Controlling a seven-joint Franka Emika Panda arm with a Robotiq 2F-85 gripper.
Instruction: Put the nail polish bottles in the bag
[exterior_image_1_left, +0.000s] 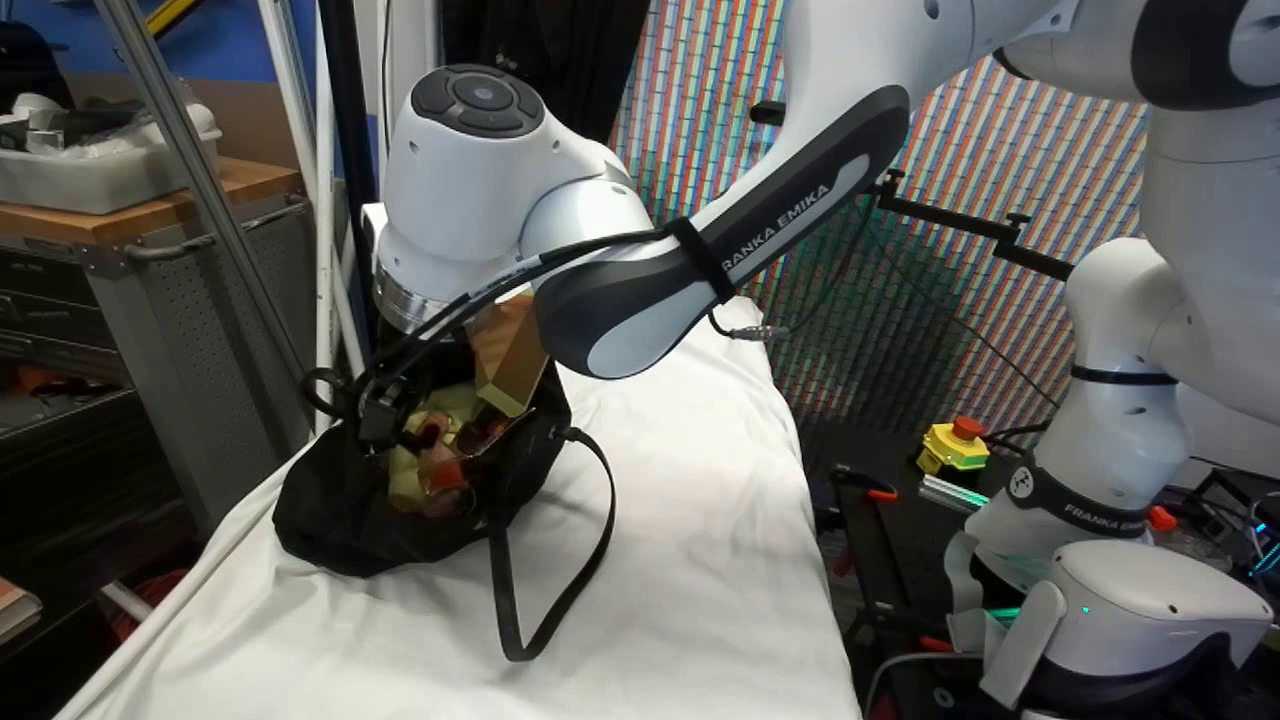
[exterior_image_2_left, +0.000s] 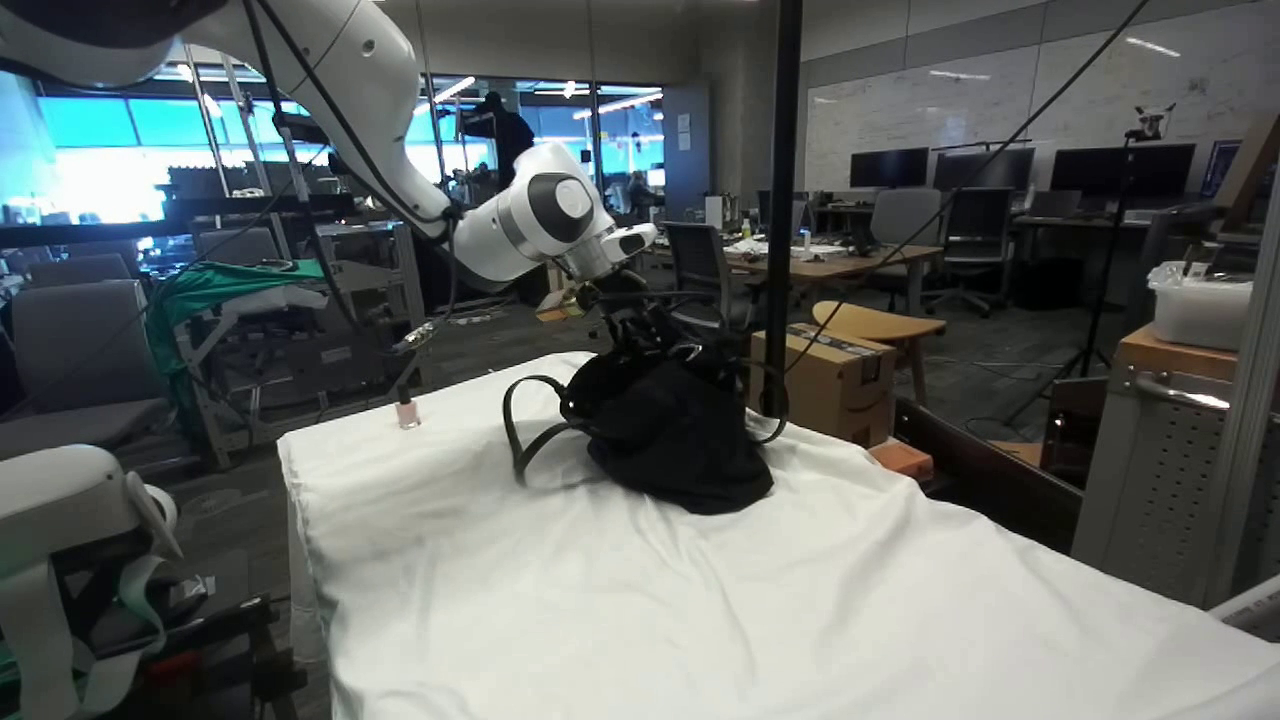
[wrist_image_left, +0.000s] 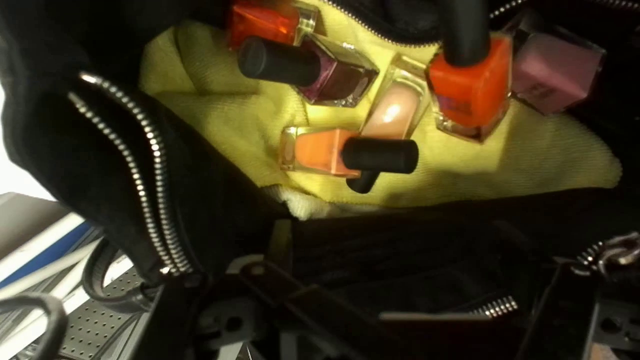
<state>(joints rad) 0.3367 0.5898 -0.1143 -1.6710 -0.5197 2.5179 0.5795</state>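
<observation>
The black bag (exterior_image_2_left: 690, 440) sits on the white-covered table with its mouth open; it also shows in an exterior view (exterior_image_1_left: 330, 510). In the wrist view, several nail polish bottles lie on its yellow-green interior (wrist_image_left: 215, 110): a red one (wrist_image_left: 262, 25), a dark purple one (wrist_image_left: 345, 77), a peach one (wrist_image_left: 395, 112), an orange one (wrist_image_left: 320, 150), a bright red-orange one (wrist_image_left: 472, 95) and a mauve one (wrist_image_left: 557, 72). A pale pink bottle (exterior_image_2_left: 408, 414) stands upright on the table. My gripper (wrist_image_left: 395, 234) points into the bag mouth, fingers dark but apart, with nothing seen between them.
A bag strap (exterior_image_1_left: 560, 610) loops onto the table cloth (exterior_image_1_left: 690, 540); another loop (wrist_image_left: 102, 275) is beside the gripper. Poles (exterior_image_2_left: 785, 200) stand close behind the bag. A cardboard box (exterior_image_2_left: 840, 380) is beyond the table edge.
</observation>
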